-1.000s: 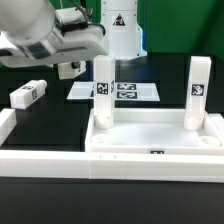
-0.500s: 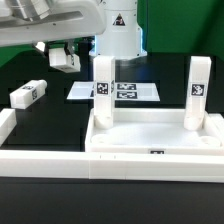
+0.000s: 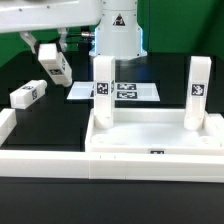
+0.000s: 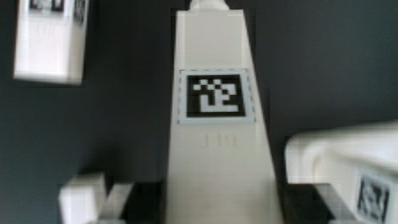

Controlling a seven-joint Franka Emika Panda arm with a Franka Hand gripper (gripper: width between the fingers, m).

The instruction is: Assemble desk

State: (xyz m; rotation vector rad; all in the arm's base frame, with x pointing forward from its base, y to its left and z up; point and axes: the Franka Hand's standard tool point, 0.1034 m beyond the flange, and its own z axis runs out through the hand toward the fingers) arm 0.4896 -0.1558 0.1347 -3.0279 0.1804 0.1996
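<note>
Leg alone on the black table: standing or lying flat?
Lying flat: the loose leg rests on its long side on the black table, apart from the tabletop.

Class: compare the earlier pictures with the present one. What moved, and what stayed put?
The pincer, gripping a leg block, swung toward the exterior view's left, nearer the loose leg block. The tabletop, its two upright legs and the marker board stayed put.

We are in a robotics lab: white robot arm (image 3: 118, 35), black table (image 3: 50, 125), the marker board (image 3: 130, 91) printed with tags
</note>
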